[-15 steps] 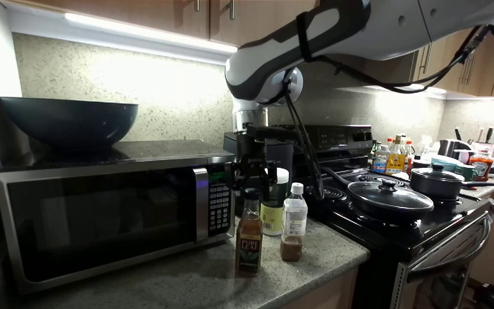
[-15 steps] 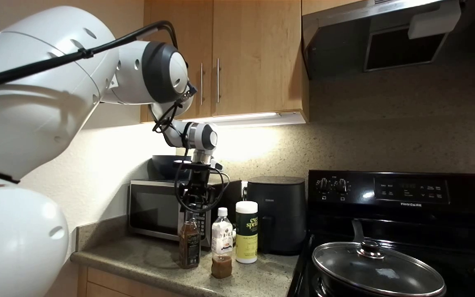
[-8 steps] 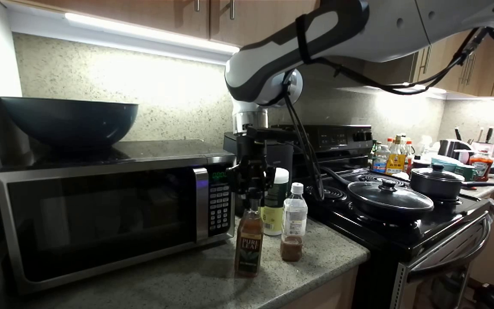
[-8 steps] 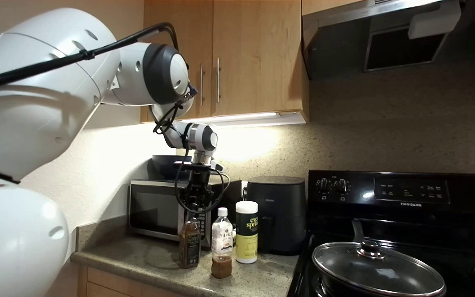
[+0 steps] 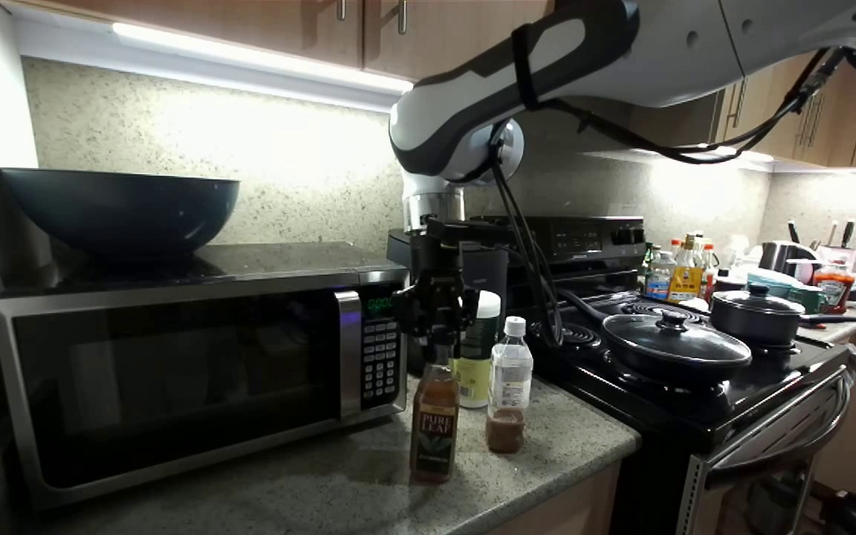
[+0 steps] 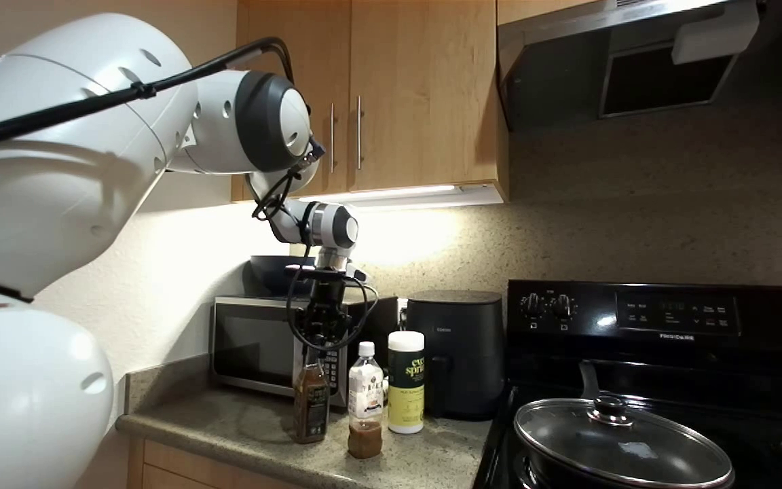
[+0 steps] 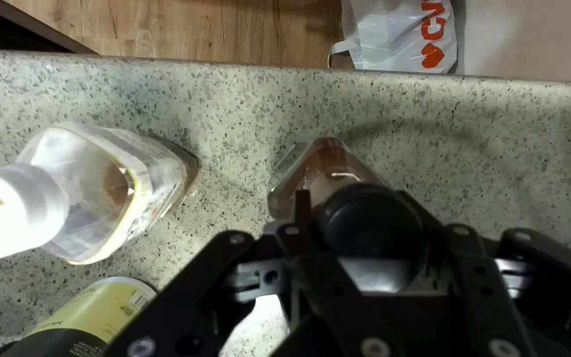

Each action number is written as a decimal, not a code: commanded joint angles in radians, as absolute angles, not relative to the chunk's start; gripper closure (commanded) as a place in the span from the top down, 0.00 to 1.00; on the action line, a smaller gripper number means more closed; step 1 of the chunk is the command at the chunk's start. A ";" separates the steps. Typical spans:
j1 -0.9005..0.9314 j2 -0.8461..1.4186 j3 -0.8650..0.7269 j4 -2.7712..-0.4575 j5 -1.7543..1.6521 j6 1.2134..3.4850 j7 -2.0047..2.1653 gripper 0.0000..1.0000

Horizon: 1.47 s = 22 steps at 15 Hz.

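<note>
The pincer (image 7: 357,213) pinches the top of the Pure Leaf bottle (image 5: 435,438), which stands on the counter (image 5: 309,490). Near it are a white-capped clear bottle (image 5: 510,386) and, farther back, a green-and-yellow canister (image 6: 406,387).

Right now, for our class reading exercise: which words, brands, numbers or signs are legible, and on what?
"PURE LEAF": brown bottle
"FRIGIDAIRE": stove panel
"RIN", start unclear: white bottle cap
"CV", next letter cut off, plus a heart: plastic bag
"spri", rest unclear: green-and-yellow canister
Too small or blurred: microwave display, brand on air fryer, labels on far bottles, other fine print.
</note>
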<state>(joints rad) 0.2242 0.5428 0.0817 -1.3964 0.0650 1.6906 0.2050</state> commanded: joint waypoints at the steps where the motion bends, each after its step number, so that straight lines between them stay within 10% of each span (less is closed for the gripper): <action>1: 0.240 0.446 0.083 -1.437 0.059 1.628 0.293 0.18; 13: 0.260 0.206 0.094 -1.526 0.067 1.607 0.518 0.18; 14: 0.263 0.276 0.098 -1.463 0.048 1.597 0.496 0.43; 19: 0.259 0.246 0.100 -1.491 0.048 1.598 0.497 0.43; 20: 0.259 0.249 0.099 -1.488 0.049 1.596 0.495 0.18; 22: 0.251 0.231 0.090 -1.499 0.046 1.605 0.510 0.18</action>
